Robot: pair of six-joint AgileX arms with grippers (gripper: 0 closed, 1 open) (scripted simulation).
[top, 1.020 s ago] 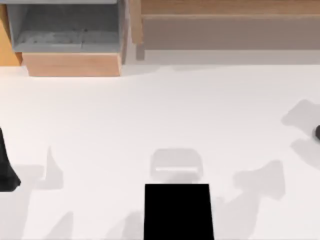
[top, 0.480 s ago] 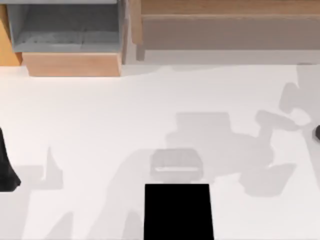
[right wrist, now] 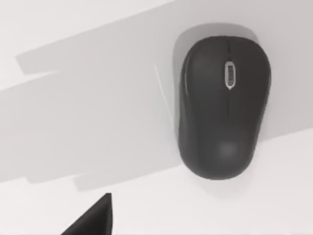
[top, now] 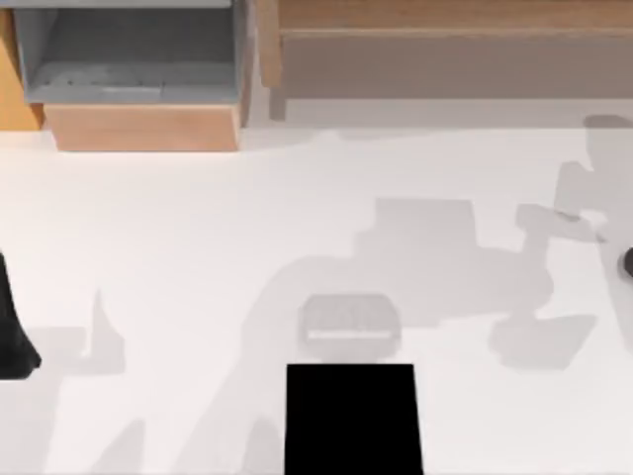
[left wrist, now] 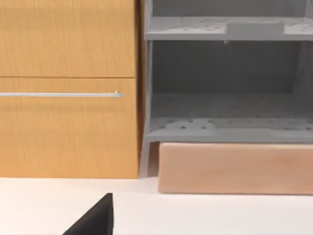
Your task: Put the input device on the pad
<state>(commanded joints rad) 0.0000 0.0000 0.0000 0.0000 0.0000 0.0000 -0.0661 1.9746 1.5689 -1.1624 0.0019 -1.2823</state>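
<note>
The left arm rests parked at the table's nine o'clock edge, a dark tapering shape seen from above.

Bare tabletop lies open between the mouse at the right edge and the pad at the near edge. A cabinet and shelf line the far side.

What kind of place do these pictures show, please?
Probably a simulated office or desk setting. A black computer mouse lies on a white table, a flat black pad sits at the table's near edge, and a wooden cabinet with a drawer handle stands beside grey shelves.
</note>
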